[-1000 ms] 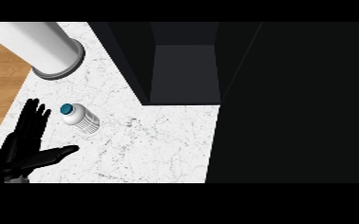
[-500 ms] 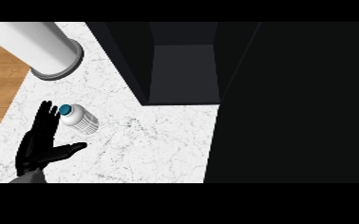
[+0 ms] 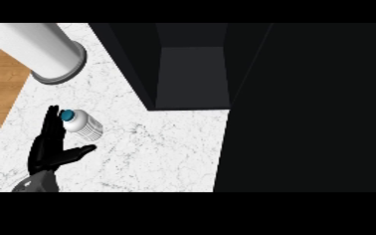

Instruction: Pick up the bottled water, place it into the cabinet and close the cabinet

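Observation:
The bottled water [image 3: 82, 124], clear with a teal cap, stands on the white marbled counter [image 3: 161, 149] at the left. My left hand [image 3: 48, 150] is just left of it and a little nearer to me. It is open, with straight fingers [image 3: 51, 122] alongside the cap and the thumb [image 3: 78, 153] stretched out below the bottle. I cannot tell whether the fingers touch it. The dark cabinet [image 3: 192, 74] stands open behind the counter, its inside bare. My right hand is out of the picture.
A tall white cylinder with a grey rim [image 3: 46, 50] stands at the back left, close behind the bottle. A wide black panel [image 3: 301, 119] covers the whole right side. Wooden floor [image 3: 9, 82] shows past the counter's left edge.
My left hand has moved right and farther onto the counter, closing in on the bottle from its left side. The bottle has stayed where it was.

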Tool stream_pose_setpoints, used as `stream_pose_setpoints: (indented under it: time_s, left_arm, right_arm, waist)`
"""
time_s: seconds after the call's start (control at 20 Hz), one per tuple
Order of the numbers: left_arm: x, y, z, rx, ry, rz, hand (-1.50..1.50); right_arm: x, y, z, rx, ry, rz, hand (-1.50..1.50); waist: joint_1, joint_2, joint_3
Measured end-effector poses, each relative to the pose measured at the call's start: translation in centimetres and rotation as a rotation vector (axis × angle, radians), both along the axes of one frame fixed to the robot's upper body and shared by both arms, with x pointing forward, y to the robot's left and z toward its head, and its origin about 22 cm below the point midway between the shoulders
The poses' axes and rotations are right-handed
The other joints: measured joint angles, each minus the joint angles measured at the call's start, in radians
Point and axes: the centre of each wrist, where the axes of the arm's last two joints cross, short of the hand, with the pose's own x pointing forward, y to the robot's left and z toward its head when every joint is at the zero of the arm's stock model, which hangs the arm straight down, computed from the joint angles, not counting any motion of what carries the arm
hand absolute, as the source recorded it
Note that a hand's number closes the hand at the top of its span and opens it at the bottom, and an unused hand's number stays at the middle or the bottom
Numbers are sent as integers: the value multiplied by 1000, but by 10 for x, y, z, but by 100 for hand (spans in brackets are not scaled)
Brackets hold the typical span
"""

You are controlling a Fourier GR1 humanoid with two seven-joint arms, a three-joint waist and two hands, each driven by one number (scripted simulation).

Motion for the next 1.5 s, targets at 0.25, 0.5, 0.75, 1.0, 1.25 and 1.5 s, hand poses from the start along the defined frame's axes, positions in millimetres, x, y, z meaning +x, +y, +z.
stream_pose_setpoints:
  time_s: [0.25,0.5,0.75,1.0,1.25,1.5]
  left_arm:
    - [6,-7,-8,-12,-27,26,-150]
    - [13,-11,-9,-23,-69,51,150]
    - [15,-14,-11,-61,-97,14,150]
    - [28,-26,-7,12,-122,-56,150]
    - [42,-37,-1,158,-185,-95,150]
    - [55,-90,-5,207,-250,-192,150]
  right_arm:
    - [0,3,1,12,3,8,-150]
    - [-2,2,-3,2,-4,10,-150]
    - [0,1,1,-7,-7,5,-150]
    - [0,0,-1,-11,-5,5,-150]
    - [-1,1,-2,-3,-4,7,-150]
    - [-1,2,-2,2,9,3,-150]
  waist:
    - [-3,1,0]
    - [-6,2,-1]
    - [-8,3,-1]
    - [-10,2,-1]
    - [-6,0,0]
    - [2,-4,1]
